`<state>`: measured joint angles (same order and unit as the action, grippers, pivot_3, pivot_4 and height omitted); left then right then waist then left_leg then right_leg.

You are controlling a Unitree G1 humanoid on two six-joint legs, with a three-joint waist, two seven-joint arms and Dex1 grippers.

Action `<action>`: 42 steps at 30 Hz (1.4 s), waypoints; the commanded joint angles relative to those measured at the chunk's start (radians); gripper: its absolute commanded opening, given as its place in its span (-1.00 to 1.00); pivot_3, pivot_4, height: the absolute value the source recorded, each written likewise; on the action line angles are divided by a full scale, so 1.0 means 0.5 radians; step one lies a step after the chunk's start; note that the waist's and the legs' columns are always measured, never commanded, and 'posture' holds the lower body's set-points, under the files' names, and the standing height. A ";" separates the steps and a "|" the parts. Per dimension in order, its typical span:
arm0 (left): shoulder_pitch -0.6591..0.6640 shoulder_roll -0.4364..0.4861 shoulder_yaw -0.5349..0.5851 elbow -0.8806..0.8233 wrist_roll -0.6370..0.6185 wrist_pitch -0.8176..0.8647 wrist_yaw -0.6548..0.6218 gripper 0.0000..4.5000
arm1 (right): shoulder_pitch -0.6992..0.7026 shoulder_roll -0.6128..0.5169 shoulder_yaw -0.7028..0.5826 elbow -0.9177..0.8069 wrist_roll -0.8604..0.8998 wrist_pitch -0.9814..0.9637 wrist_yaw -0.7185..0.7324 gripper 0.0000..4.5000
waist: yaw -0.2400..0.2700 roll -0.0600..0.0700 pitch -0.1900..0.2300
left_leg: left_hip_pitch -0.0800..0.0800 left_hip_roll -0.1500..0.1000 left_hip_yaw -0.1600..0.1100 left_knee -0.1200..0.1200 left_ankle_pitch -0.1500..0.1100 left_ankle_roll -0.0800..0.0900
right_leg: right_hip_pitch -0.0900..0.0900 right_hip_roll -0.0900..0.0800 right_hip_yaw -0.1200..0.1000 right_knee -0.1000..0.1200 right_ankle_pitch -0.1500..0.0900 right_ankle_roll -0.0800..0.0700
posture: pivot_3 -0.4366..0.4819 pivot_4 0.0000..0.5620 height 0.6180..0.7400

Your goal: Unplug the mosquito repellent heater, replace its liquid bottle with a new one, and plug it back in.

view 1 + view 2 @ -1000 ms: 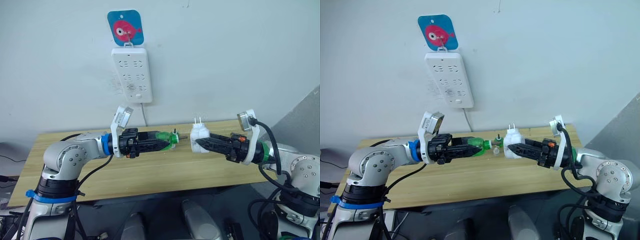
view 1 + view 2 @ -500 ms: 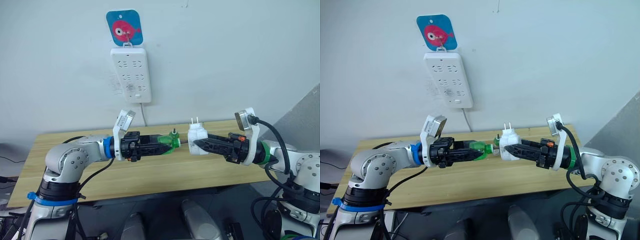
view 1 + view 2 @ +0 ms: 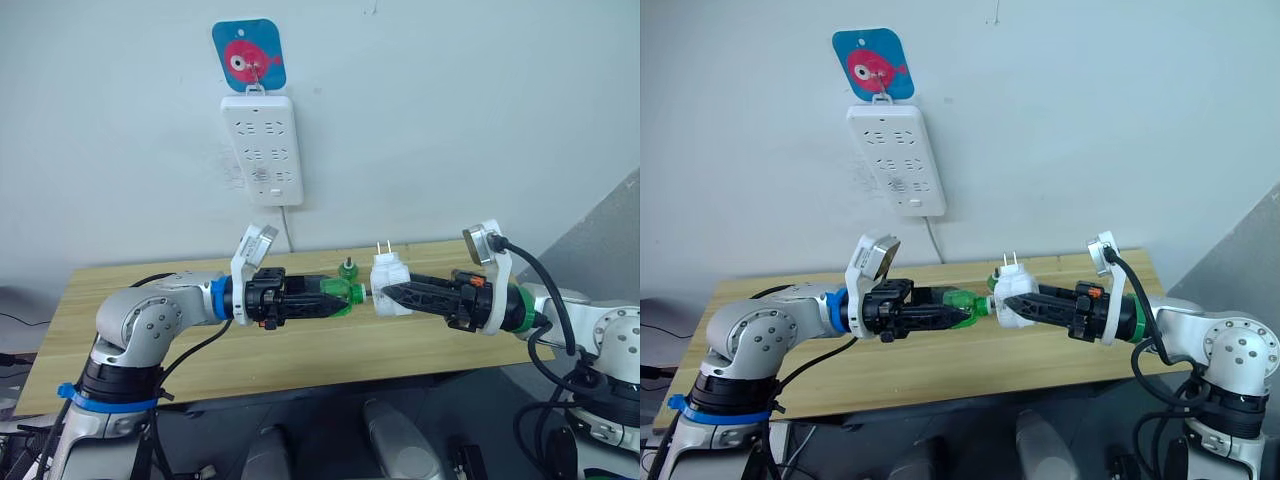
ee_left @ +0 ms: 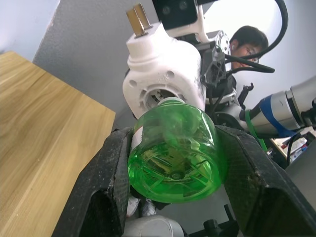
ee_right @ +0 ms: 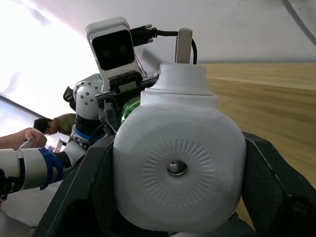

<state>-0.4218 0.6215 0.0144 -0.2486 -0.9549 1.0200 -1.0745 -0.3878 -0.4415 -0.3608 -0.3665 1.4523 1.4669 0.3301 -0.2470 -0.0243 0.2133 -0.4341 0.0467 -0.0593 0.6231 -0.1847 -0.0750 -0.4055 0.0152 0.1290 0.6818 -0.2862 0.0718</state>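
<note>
Left gripper (image 3: 335,300), clamping the green bottle (image 3: 340,298), has closed on the right gripper's (image 3: 385,296) clamped heater (image 3: 386,281), seemingly touching now

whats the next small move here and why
Probably push the green bottle, held by the left gripper, straight into the heater and start twisting. The right gripper holds the heater, and the bottle's neck sits at its open socket.

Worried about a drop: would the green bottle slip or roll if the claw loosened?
Probably. The green bottle looks smooth, round, glossy plastic, so the left claw holds curved walls only. Set on the table, it would likely roll.
</note>
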 commanded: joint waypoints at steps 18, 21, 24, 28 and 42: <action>-0.005 -0.038 -0.015 -0.102 -0.036 -0.058 -0.094 -0.01 | 0.083 -0.351 0.400 -0.088 0.414 -0.511 -0.183 0.33 | 0.001 0.000 0.000 | 0.000 0.000 0.001 0.000 0.000 0.000 | 0.000 0.000 0.001 -0.001 0.000 0.000 | -0.60 -0.39 1.00; -0.007 -0.040 -0.011 -0.103 -0.039 -0.047 -0.097 -0.01 | 0.095 -0.398 0.423 -0.089 0.425 -0.528 -0.151 0.33 | 0.003 0.000 0.000 | 0.000 0.000 0.001 0.000 0.000 0.000 | 0.000 0.000 0.001 -0.001 0.000 0.000 | -0.60 -0.39 1.00; -0.008 -0.040 -0.012 -0.111 -0.056 -0.032 -0.102 -0.01 | 0.104 -0.435 0.447 -0.100 0.435 -0.543 -0.124 0.33 | 0.004 0.000 0.000 | 0.000 0.000 0.001 0.000 0.000 0.000 | 0.000 0.000 0.001 -0.001 0.000 0.000 | -0.60 -0.39 1.00; -0.014 -0.044 -0.036 -0.125 -0.038 -0.039 -0.108 -0.01 | 0.105 -0.462 0.474 -0.103 0.492 -0.571 -0.110 0.33 | 0.006 0.000 0.000 | 0.000 0.000 0.001 0.000 0.000 0.000 | 0.000 0.000 0.001 -0.001 0.000 0.000 | -0.60 -0.38 1.00; -0.047 -0.078 0.025 -0.114 -0.151 0.053 -0.083 -0.01 | 0.127 -0.552 0.508 -0.060 0.469 -0.622 -0.058 0.33 | 0.012 0.000 0.000 | 0.000 0.000 0.001 0.001 0.000 0.000 | 0.000 0.000 0.001 -0.001 0.000 0.000 | -0.59 -0.40 1.00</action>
<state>-0.4166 0.6055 0.0174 -0.2467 -0.9616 1.0476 -1.1002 -0.3267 -0.7138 -0.1224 -0.3847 1.6725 1.1622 0.2867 -0.2411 -0.0244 0.2133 -0.4341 0.0467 -0.0589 0.6235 -0.1847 -0.0750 -0.4055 0.0152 0.1294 0.6813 -0.2862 0.0717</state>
